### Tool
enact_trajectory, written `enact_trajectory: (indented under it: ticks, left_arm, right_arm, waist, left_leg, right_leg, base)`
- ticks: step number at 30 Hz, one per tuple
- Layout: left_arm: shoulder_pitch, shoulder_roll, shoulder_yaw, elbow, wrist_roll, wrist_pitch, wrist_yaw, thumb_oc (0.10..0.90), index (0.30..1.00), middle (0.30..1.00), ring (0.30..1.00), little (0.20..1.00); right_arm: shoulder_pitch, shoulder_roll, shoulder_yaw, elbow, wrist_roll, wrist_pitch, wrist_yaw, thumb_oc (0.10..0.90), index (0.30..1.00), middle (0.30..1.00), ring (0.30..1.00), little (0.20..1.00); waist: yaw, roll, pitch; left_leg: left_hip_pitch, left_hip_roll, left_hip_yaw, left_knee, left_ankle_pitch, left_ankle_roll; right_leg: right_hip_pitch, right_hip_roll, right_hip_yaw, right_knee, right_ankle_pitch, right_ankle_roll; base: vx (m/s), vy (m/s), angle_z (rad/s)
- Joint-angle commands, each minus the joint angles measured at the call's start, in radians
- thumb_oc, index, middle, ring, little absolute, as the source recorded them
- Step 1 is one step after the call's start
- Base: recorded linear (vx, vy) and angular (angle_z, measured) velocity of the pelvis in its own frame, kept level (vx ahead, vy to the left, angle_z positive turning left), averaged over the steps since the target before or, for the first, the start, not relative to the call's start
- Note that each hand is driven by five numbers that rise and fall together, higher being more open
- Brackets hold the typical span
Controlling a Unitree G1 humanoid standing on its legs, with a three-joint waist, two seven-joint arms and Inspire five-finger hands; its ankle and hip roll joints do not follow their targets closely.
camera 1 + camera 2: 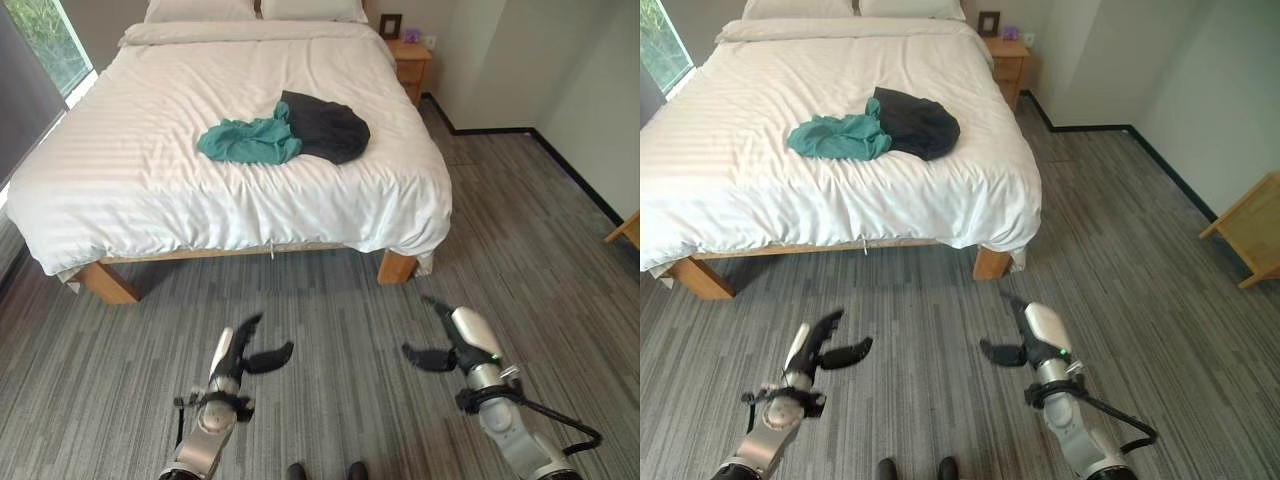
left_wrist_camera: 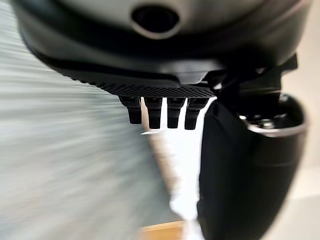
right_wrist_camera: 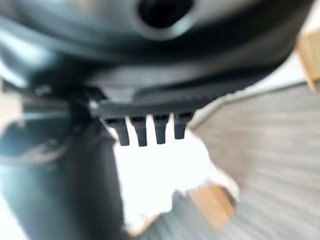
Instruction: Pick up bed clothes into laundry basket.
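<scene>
White bed (image 1: 150,190) on grey floor (image 1: 520,230); wooden nightstand (image 1: 410,62).

Bright daylight from window (image 1: 45,40); soft shadow under bed (image 1: 240,170); both wrist views blurred

Bed (image 1: 150,190) with clothes (image 1: 285,132) atop

Big white-sheeted wooden-legged bed (image 1: 150,170) sits on grey striped carpet (image 1: 340,340). Small wooden nightstand (image 1: 411,62) beside the bed's head, dark picture frame (image 1: 390,25) on it, two white pillows (image 1: 255,9) on the bed.
</scene>
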Motion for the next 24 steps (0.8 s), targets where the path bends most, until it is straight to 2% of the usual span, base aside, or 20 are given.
enact_trajectory:
  ticks: [1, 2, 4, 6, 10, 19, 20, 21, 22, 24]
  left_arm:
    - [0.003, 0.044, 0.056, -0.099, -0.029, -0.116, 0.050, 0.800, 0.900, 0.900, 0.900, 0.900]
    - [0.030, 0.037, 0.074, -0.155, -0.034, -0.119, 0.049, 0.800, 0.900, 0.900, 0.900, 0.900]
    - [0.043, 0.038, 0.082, -0.183, -0.038, -0.118, 0.043, 0.800, 0.900, 0.900, 0.900, 0.900]
    - [0.073, 0.041, 0.098, -0.224, -0.035, -0.113, 0.038, 0.800, 0.900, 0.900, 0.900, 0.900]
    - [0.082, 0.048, 0.109, -0.223, -0.027, -0.100, 0.037, 0.800, 0.900, 0.900, 0.900, 0.900]
    - [0.081, 0.048, 0.110, -0.223, -0.027, -0.100, 0.037, 0.800, 0.900, 0.900, 0.900, 0.900]
    - [0.115, 0.061, 0.166, -0.116, 0.001, -0.031, 0.054, 0.800, 0.900, 0.900, 0.900, 0.900]
    - [0.108, 0.057, 0.169, -0.109, 0.001, -0.031, 0.052, 0.800, 0.900, 0.900, 0.900, 0.900]
    - [0.102, 0.056, 0.169, -0.098, 0.000, -0.031, 0.051, 0.800, 0.900, 0.900, 0.900, 0.900]
    - [0.100, 0.054, 0.167, -0.103, 0.003, -0.032, 0.046, 0.800, 0.900, 0.900, 0.900, 0.900]
  right_arm:
    - [0.044, 0.010, -0.086, -0.086, 0.088, -0.071, -0.068, 0.800, 0.900, 0.900, 0.900, 0.900]
    - [0.059, 0.040, -0.102, -0.099, 0.113, -0.078, -0.070, 0.800, 0.900, 0.900, 0.900, 0.900]
    - [0.065, 0.050, -0.106, -0.102, 0.123, -0.078, -0.065, 0.800, 0.900, 0.900, 0.900, 0.900]
    - [0.061, 0.065, -0.104, -0.092, 0.130, -0.072, -0.068, 0.800, 0.900, 0.900, 0.900, 0.900]
    - [0.040, 0.062, -0.091, -0.067, 0.124, -0.059, -0.078, 0.800, 0.900, 0.900, 0.900, 0.900]
    - [0.037, 0.062, -0.091, -0.066, 0.124, -0.059, -0.078, 0.800, 0.900, 0.900, 0.900, 0.900]
    - [0.026, -0.007, -0.098, -0.121, 0.046, -0.015, -0.057, 0.800, 0.900, 0.900, 0.900, 0.900]
    - [0.025, -0.014, -0.105, -0.130, 0.044, -0.011, -0.051, 0.800, 0.900, 0.900, 0.900, 0.900]
    - [0.027, -0.026, -0.113, -0.133, 0.039, -0.009, -0.048, 0.800, 0.900, 0.900, 0.900, 0.900]
    - [0.042, -0.042, -0.127, -0.131, 0.036, -0.005, -0.041, 0.800, 0.900, 0.900, 0.900, 0.900]
  waist:
    - [-0.012, -0.004, -0.049]
    - [-0.011, -0.004, -0.047]
    - [-0.011, -0.006, -0.043]
    - [-0.007, -0.009, -0.039]
    - [0.005, -0.017, -0.024]
    - [0.006, -0.018, -0.024]
    - [0.018, -0.006, 0.130]
    - [0.015, -0.020, 0.129]
    - [0.007, -0.022, 0.129]
    - [-0.014, -0.038, 0.131]
  left_leg:
    - [0.024, 0.075, -0.035, 0.007, -0.090, -0.153]
    - [0.023, 0.076, -0.035, 0.007, -0.093, -0.149]
    - [0.018, 0.076, -0.033, 0.007, -0.082, -0.146]
    - [0.022, 0.072, -0.034, 0.007, -0.102, -0.134]
    - [0.017, 0.070, -0.031, 0.007, -0.107, -0.121]
    - [0.017, 0.070, -0.030, 0.007, -0.107, -0.121]
    - [0.096, 0.113, -0.053, 0.008, -0.141, -0.090]
    - [0.089, 0.097, -0.050, 0.008, -0.142, -0.094]
    - [0.095, 0.095, -0.054, 0.007, -0.154, -0.103]
    - [0.120, 0.078, -0.067, 0.007, -0.185, -0.117]
  right_leg:
    - [0.045, -0.064, 0.028, 0.013, -0.092, 0.119]
    - [0.041, -0.064, 0.031, 0.013, -0.091, 0.118]
    - [0.031, -0.063, 0.034, 0.016, -0.081, 0.117]
    - [0.027, -0.064, 0.047, 0.015, -0.088, 0.121]
    - [0.012, -0.059, 0.070, 0.024, -0.086, 0.122]
    - [0.011, -0.059, 0.072, 0.027, -0.087, 0.122]
    - [-0.258, -0.062, -0.004, 0.521, -0.040, 0.198]
    - [-0.292, -0.084, -0.003, 0.505, -0.059, 0.190]
    - [-0.299, -0.088, -0.018, 0.438, -0.079, 0.175]
    - [-0.308, -0.098, -0.026, 0.266, -0.061, 0.166]
  base:
    - [0.00, 0.000, 0.00]
    - [0.00, 0.000, 0.00]
    - [-0.03, 0.004, -0.05]
    - [0.01, 0.026, -0.06]
    - [-0.01, 0.025, -0.17]
    - [0.01, 0.010, -0.04]
    - [0.14, 0.053, 0.00]
    - [0.24, 0.034, -0.07]
    - [0.24, -0.069, -0.03]
    - [0.35, -0.089, 0.39]
